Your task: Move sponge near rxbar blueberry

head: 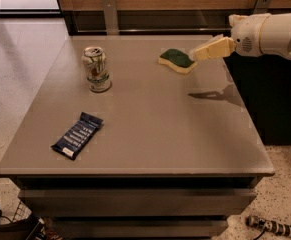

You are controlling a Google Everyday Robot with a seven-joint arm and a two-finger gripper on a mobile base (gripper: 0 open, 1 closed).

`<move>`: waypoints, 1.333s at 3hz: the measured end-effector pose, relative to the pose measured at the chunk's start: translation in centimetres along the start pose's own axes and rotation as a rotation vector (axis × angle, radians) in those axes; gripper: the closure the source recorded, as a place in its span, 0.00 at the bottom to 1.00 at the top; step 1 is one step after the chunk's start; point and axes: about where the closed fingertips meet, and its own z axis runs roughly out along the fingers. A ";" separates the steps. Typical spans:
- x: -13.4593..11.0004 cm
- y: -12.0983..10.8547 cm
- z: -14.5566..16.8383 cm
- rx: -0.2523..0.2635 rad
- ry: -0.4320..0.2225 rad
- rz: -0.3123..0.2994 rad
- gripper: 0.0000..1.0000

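Only the camera view is given. The wavy-edged pale yellow foam sponge with a dark green scrub top (177,59) lies upper right on the grey flat table (160,134), long axis running upper left to lower right. The cream gripper (199,52) hangs just right of it, pointing left; spread or closed, I cannot tell. Counted: one sponge, one flat dark blue wrapped rxbar blueberry (77,135) well apart at lower left, one white-green drink can (97,69), one gripper.

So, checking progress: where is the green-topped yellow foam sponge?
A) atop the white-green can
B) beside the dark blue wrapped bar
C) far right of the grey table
C: the green-topped yellow foam sponge lies far right on the grey table, the cream gripper close by its right end, the dark blue wrapped bar at front left.
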 end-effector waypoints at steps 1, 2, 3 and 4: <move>0.2 -0.1 0.5 -0.006 -0.007 -0.001 0.00; 1.3 -0.1 3.9 -0.050 -0.055 -0.009 0.00; 3.0 -0.9 7.8 -0.102 -0.117 0.003 0.00; 5.3 -1.0 10.2 -0.129 -0.112 0.029 0.00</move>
